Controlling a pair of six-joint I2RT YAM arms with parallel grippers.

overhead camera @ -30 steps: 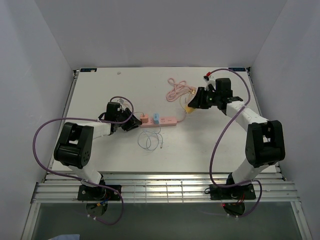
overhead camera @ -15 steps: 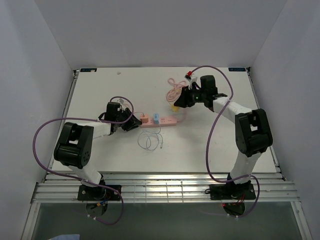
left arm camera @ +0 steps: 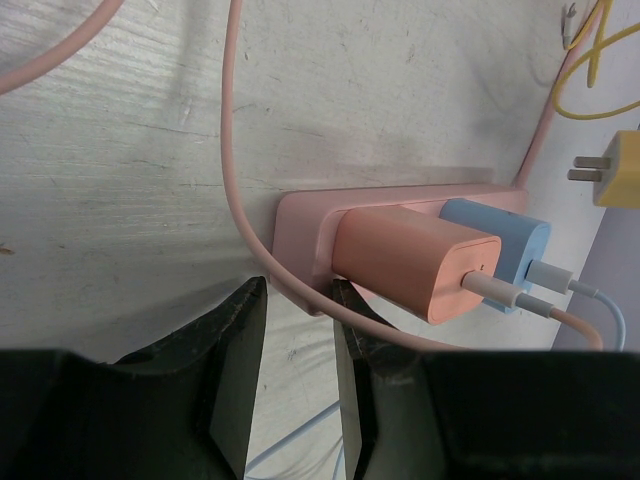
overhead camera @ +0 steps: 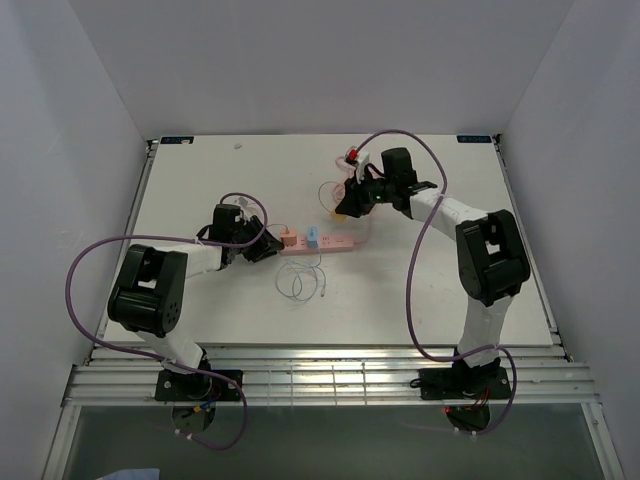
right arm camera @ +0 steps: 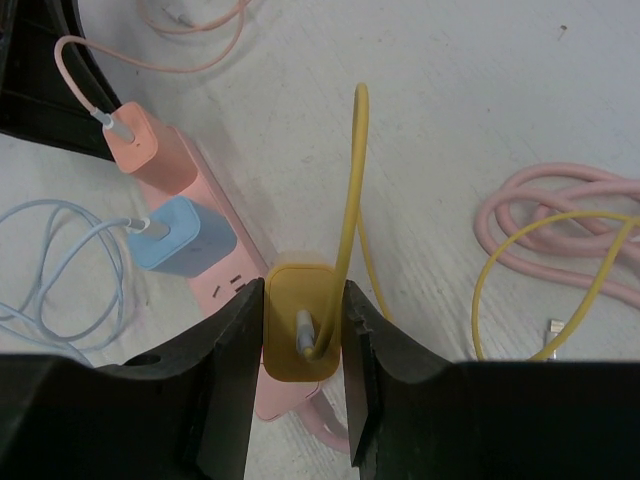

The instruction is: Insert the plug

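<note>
A pink power strip (overhead camera: 335,243) lies mid-table with a salmon adapter (right arm camera: 145,150) and a blue adapter (right arm camera: 180,235) plugged in. My left gripper (overhead camera: 268,246) is part open at the strip's left end (left arm camera: 300,230), the corner sitting between its fingers (left arm camera: 250,320). My right gripper (right arm camera: 303,320) is shut on the yellow plug (right arm camera: 298,335), held in the air over the strip's right end, beside empty sockets (right arm camera: 228,288). In the left wrist view the plug (left arm camera: 618,170) shows bare prongs, apart from the strip. Its yellow cable (right arm camera: 352,200) rises from the plug's back.
A coiled pink cable (right arm camera: 560,230) and loops of the yellow cable lie behind the strip on the right. A thin pale-blue cable (overhead camera: 300,285) curls on the table in front of the strip. A pink cable (left arm camera: 235,150) runs past the strip's left end.
My right arm has swung left from the table's right side, carrying the yellow plug to just over the strip's right end. The left arm and the strip have not moved.
</note>
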